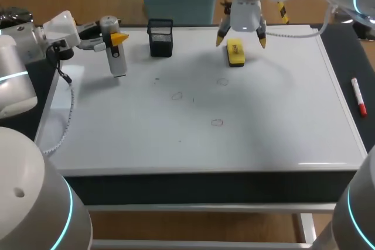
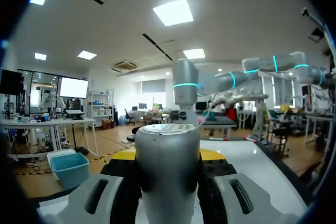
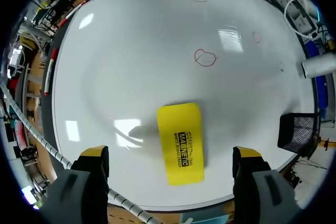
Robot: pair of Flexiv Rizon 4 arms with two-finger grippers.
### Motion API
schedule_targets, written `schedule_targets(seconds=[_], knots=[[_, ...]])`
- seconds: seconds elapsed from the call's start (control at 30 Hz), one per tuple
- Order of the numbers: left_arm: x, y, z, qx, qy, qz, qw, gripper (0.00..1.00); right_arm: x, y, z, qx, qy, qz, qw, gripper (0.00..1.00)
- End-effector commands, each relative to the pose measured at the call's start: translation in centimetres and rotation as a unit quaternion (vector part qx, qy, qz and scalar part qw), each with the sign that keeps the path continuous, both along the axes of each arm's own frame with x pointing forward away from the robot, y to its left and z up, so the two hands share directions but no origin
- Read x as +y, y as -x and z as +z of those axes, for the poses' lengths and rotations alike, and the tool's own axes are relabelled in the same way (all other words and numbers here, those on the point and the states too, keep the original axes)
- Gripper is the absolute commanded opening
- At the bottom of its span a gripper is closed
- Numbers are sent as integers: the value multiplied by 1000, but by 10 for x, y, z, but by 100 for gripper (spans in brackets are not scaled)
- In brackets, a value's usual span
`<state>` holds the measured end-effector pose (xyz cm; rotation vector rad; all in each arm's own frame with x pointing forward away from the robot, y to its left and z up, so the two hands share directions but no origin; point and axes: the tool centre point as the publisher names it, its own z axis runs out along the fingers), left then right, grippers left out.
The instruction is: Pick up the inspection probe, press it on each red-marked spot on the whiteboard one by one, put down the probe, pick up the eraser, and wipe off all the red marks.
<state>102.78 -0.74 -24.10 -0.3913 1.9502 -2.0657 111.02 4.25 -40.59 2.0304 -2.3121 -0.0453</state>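
My left gripper (image 1: 115, 40) is shut on the grey-and-white inspection probe (image 1: 115, 57) and holds it upright over the whiteboard's (image 1: 263, 139) back left corner. In the left wrist view the probe (image 2: 168, 177) fills the gap between the fingers. Flat at the back middle of the board lies the yellow eraser (image 1: 235, 52). My right gripper (image 1: 241, 41) hangs open just above it, one fingertip on each side. The eraser (image 3: 181, 149) lies apart from the right gripper's (image 3: 170, 155) fingers. Three faint red rings (image 1: 177, 95) (image 1: 222, 81) (image 1: 217, 123) mark the board's middle; one ring (image 3: 205, 57) shows ahead of the eraser.
A black mesh pen holder (image 1: 160, 37) stands between the probe and the eraser, and shows beside the eraser (image 3: 296, 132) in the right wrist view. A red marker (image 1: 358, 96) lies on the dark strip right of the board.
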Motion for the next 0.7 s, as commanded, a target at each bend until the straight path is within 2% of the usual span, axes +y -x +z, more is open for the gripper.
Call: schedule_targets(seconds=[0.03, 0.57, 0.7], knots=[[0, 0, 0, -1, 1, 0, 1000, 0, 3, -8, 4, -10, 9, -36, 999, 100], [0, 0, 0, -1, 1, 0, 1000, 0, 3, -8, 4, -10, 9, -36, 999, 100], [0, 0, 0, -1, 1, 0, 1000, 0, 4, -3, 2, -9, -12, 2, 1000, 100]])
